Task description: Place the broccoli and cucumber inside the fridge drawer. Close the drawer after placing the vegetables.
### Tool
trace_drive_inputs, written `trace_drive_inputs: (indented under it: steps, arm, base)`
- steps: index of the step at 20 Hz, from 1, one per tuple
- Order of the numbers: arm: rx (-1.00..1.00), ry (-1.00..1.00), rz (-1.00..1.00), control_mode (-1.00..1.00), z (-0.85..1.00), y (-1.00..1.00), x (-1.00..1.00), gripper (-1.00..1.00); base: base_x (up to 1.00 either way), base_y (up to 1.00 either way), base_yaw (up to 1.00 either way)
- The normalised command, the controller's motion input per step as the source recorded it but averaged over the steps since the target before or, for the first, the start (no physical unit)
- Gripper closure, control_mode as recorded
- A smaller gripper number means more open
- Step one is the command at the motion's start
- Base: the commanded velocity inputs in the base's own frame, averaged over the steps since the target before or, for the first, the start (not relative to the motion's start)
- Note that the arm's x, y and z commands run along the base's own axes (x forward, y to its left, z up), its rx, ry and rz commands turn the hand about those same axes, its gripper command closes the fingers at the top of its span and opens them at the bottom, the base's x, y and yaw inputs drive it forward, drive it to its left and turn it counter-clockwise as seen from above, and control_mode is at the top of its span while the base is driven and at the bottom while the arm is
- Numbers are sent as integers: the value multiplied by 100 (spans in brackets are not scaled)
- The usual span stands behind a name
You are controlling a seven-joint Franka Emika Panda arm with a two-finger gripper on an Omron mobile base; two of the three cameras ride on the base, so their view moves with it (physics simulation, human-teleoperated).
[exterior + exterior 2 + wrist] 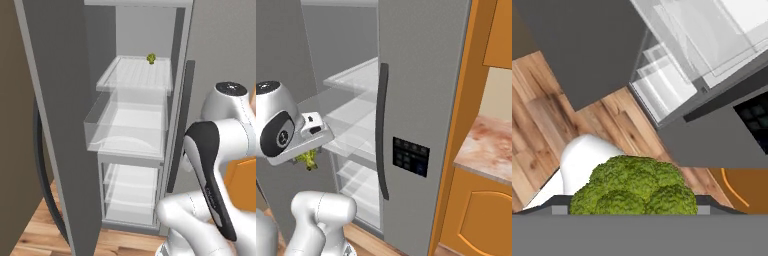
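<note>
Hand view is looking down past the gripper (632,212), where the broccoli (633,187) is sitting right at the bottom edge between the fingers, its bumpy green head filling the space there; the jaws are standing fairly wide and clamping it (the fingertips themselves are hidden behind the floret). Beyond it, wood floor (542,125) is showing, then the fridge's lower shelves. In the right base view the broccoli (308,159) is hanging under the white hand, out in front of the open fridge and lower than the drawer. From the left base view, the drawer (125,131) is standing pulled out, clear and without anything visible inside. Farther back, a small yellow-green lump (151,58) is resting at the rear of the shelf (135,75) above the drawer.
</note>
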Motion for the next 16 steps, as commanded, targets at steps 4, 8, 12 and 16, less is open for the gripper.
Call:
trace_drive_inputs:
  steps: [4,8,12,16]
  arm:
    - [-6,0,0,-100,96,16,28,100]
    - [-1,1,4,-100,48,40,62,100]
    - [0,9,7,-100,-3,60,77,100]
    - [0,4,6,-100,-10,24,83,100]
  base:
    - [0,0,0]
    - [0,0,0]
    - [0,0,0]
    - [0,0,0]
